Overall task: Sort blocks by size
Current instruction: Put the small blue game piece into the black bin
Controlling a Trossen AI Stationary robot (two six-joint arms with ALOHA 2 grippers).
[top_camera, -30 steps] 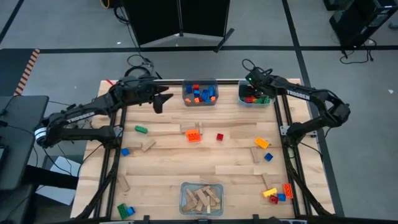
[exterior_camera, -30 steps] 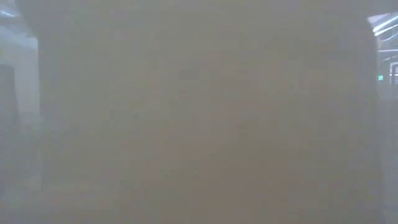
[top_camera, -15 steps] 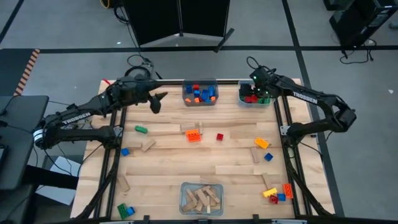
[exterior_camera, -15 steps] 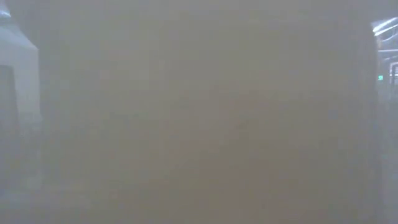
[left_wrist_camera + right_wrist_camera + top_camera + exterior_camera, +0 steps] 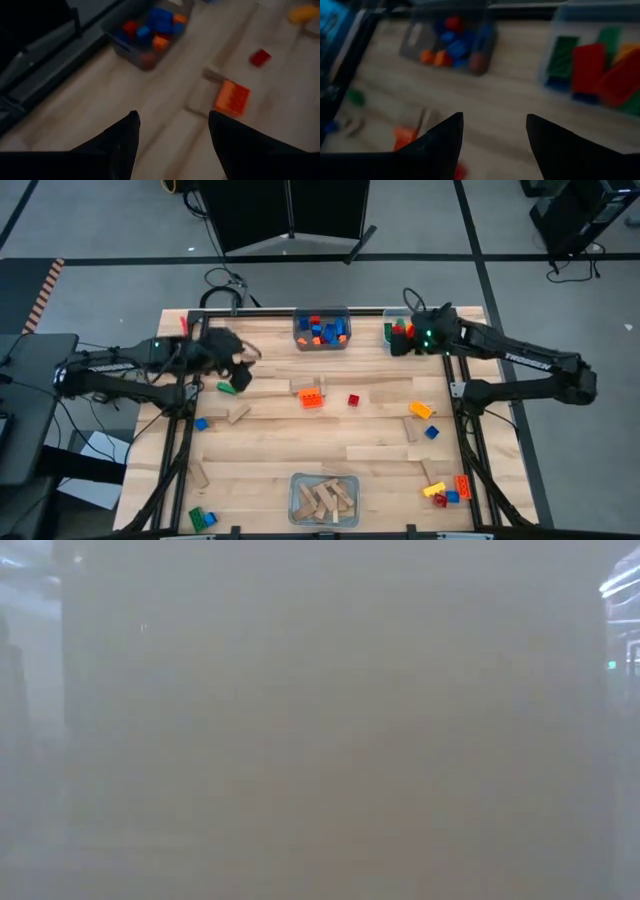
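Left hand [image 5: 238,378] spread, empty, above green brick [image 5: 227,388]; probably light, rigid, slick: pinch flat sides.

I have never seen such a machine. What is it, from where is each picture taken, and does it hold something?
It is a robot with two dark arms at a wooden table. One picture looks down from above. One, at table height, shows only haze. Two come from cameras on the wrists. The left gripper hangs over a green brick near the table's left edge, open and empty. The right gripper is open and empty too, beside the bin of big bricks. Small bricks fill a second bin, wooden blocks a third. Loose bricks, such as an orange one, lie scattered.
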